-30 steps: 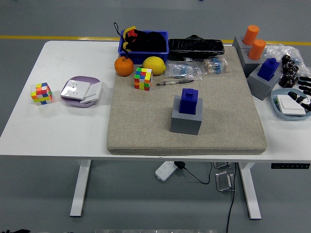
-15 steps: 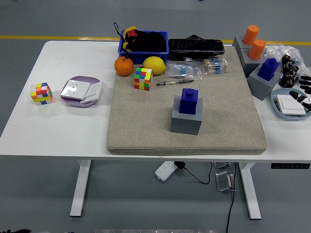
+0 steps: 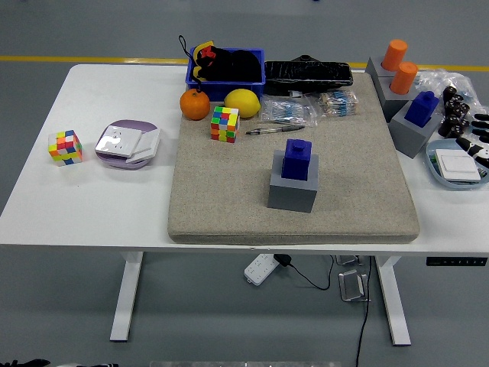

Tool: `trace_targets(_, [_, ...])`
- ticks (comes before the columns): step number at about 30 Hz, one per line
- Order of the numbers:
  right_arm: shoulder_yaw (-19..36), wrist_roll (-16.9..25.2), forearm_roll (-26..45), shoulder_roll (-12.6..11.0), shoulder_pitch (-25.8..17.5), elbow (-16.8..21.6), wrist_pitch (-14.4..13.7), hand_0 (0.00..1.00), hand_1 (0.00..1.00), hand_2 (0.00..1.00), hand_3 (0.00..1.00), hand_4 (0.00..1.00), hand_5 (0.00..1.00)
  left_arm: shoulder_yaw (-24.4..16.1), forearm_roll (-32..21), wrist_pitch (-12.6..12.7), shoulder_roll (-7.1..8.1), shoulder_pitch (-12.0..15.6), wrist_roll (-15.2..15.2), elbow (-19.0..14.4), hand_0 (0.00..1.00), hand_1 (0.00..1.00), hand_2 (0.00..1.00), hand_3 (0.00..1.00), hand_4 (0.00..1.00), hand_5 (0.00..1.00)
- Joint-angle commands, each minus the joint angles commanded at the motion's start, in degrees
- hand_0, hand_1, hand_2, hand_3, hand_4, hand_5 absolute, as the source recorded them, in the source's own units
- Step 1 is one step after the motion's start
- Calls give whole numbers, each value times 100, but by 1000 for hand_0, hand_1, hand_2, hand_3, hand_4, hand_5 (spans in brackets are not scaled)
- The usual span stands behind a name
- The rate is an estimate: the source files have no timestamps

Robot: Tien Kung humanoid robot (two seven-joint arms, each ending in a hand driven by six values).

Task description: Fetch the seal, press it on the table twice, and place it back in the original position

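A blue seal [image 3: 295, 158] stands upright on a grey block [image 3: 292, 192] in the middle of the beige mat [image 3: 221, 191]. A second blue seal [image 3: 422, 107] sits on its own grey block [image 3: 411, 134] at the mat's right edge. Only the black fingers of my right hand [image 3: 479, 136] show at the picture's right edge, spread and holding nothing, above a pale blue dish [image 3: 443, 173] and far right of the centre seal. A sliver of my left hand shows at the bottom left edge.
Two orange seals [image 3: 399, 65] on grey blocks stand at the back right beside small dark pieces [image 3: 454, 111]. An orange [image 3: 195, 105], lemon [image 3: 242, 102], colour cube [image 3: 225, 124], pen [image 3: 275, 130] and blue basket [image 3: 226, 75] line the mat's back. Left: another cube [image 3: 65, 147], a purple dish [image 3: 127, 144].
My right hand has barely moved. Nothing else has moved.
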Motion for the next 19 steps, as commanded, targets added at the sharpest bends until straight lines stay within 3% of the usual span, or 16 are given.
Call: trace_targets(19, [-67,-7,-29,-18,17,-7,-2,850,746,713,691,940,256,-109,170,-16,30,-8,24,-10,820,817,789,835,813,426])
